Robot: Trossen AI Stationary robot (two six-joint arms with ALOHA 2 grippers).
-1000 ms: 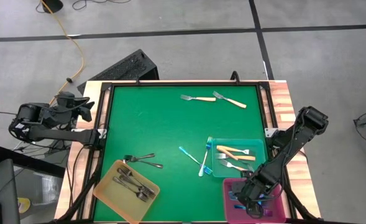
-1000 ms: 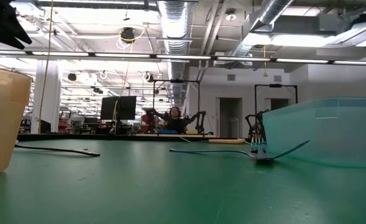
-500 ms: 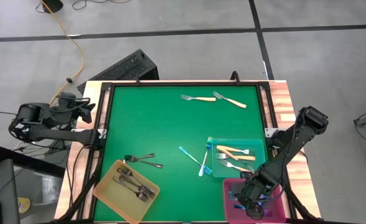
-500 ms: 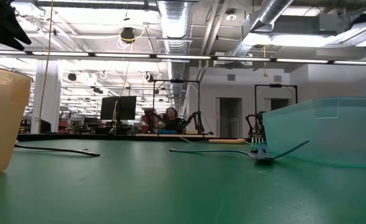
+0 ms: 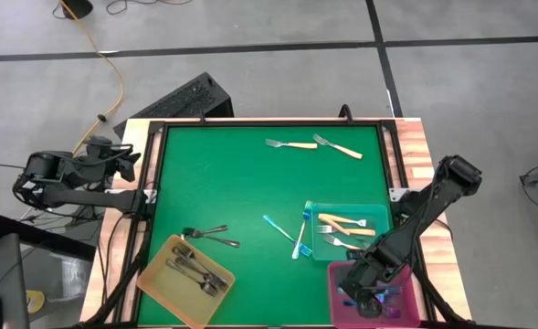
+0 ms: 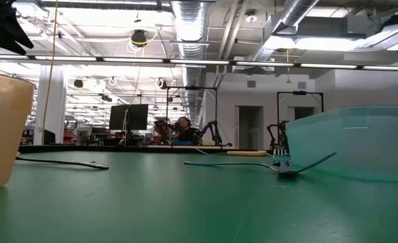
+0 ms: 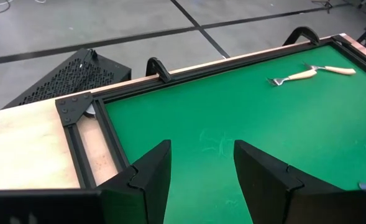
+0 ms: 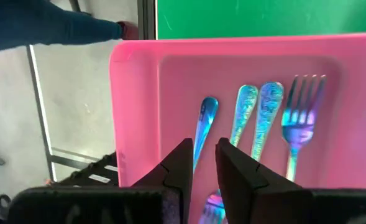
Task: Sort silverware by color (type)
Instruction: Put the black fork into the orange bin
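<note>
The right gripper (image 8: 200,163) hangs over the pink tray (image 8: 136,93), its jaws a narrow slit apart with nothing between them that I can see. Directly under and just past them lie the iridescent forks (image 8: 254,124), side by side on the tray floor, so my reading is that a drop-off into this tray is finishing. Whether the fork handle showing beyond the jaws is touched by them I cannot tell.

The next move, as I judge it, calls for lifting straight up out of the tray and reaching past the teal tray (image 5: 375,212), which sits just beyond the jaws and holds cream-handled forks (image 5: 346,226). Its wall is the nearest thing in the way. Beside it on the green worktop (image 5: 241,183) lie two loose blue forks (image 5: 298,239), the closest candidates. Farther off, two dark forks (image 5: 209,235) lie loose near the yellow tray (image 5: 152,276), and two cream-handled forks (image 5: 312,144) wait at the far edge.

The left gripper (image 7: 201,171) waits off the worktop's corner, jaws clearly apart and empty.
</note>
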